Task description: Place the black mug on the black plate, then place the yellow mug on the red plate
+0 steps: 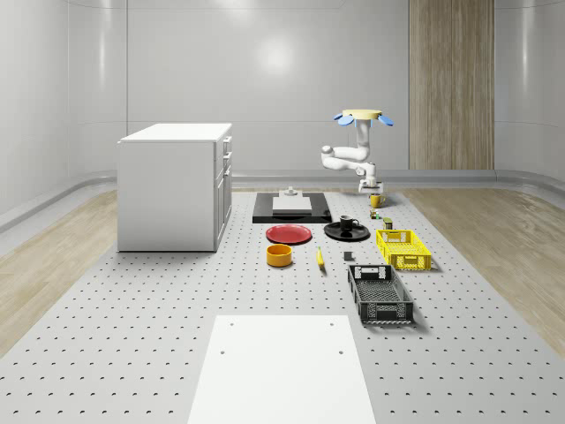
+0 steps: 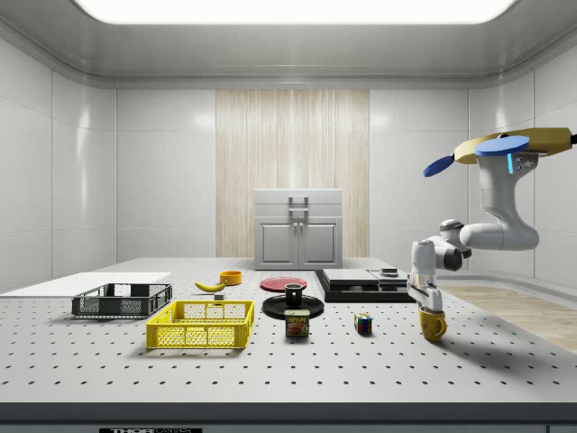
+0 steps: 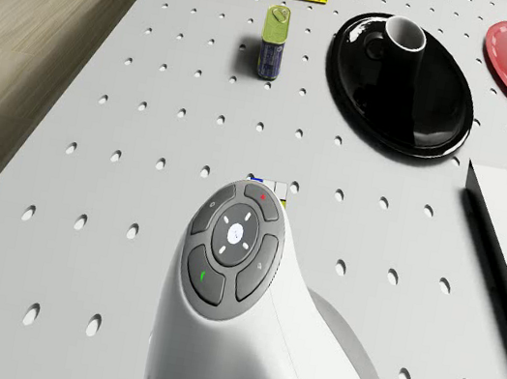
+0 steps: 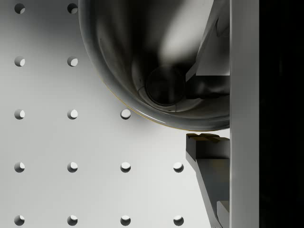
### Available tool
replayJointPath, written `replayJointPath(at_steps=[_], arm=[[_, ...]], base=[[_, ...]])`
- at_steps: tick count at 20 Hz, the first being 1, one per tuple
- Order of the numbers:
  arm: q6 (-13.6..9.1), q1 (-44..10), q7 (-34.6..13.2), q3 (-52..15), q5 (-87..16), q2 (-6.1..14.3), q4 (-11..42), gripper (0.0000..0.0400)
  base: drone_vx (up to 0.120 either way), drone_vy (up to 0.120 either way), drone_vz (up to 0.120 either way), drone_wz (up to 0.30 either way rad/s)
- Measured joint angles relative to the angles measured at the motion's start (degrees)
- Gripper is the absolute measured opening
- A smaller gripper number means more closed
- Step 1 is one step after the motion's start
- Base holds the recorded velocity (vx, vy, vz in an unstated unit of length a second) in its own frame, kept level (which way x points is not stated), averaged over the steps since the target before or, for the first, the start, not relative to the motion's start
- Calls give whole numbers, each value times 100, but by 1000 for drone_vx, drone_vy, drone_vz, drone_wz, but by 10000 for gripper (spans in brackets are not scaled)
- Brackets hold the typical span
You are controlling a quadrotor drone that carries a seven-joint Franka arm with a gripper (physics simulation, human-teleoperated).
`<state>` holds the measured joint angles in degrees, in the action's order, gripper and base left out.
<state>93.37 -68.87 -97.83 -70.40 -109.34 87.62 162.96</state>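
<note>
**End effector grasps the yellow mug at the worktop's far side**

The quadrotor drone point(image 2: 516, 149) hovers above the perforated grey worktop point(image 1: 132, 300), near its edge at the side view's right. Its white arm bends down, and the end effector point(image 2: 427, 302) is clenched on the rim of the yellow ceramic mug point(image 2: 434, 325). In the wrist view one finger point(image 4: 209, 47) is inside the mug and the other finger is outside its wall. I cannot tell if the mug touches the worktop or is just above it.

The black ceramic mug point(image 1: 347, 223) stands upright on the glossy black round plate point(image 1: 347, 232). The red round plate point(image 1: 290, 233) lies just beside the black plate, on the whole-scene view's left, with nothing on it. It is well apart from the yellow mug.

Between the black plate and the yellow mug there are a small tin can point(image 2: 297, 323) and a small coloured cube point(image 2: 363, 324). A yellow plastic crate point(image 1: 403, 248) stands near the black plate.
</note>
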Motion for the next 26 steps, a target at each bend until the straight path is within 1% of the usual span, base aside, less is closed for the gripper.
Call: replayJointPath(at_steps=[7,10,17,26], arm=[[-23,9,31,-11,4,-18,5,103],[-82,35,20,-149,133,-27,45,101],[-241,91,1,-610,573,-38,149,100],[-261,97,-13,-789,757,-5,177,99]], base=[[0,0,0,0],[0,0,0,0],[0,0,114,0],[0,0,120,0]])
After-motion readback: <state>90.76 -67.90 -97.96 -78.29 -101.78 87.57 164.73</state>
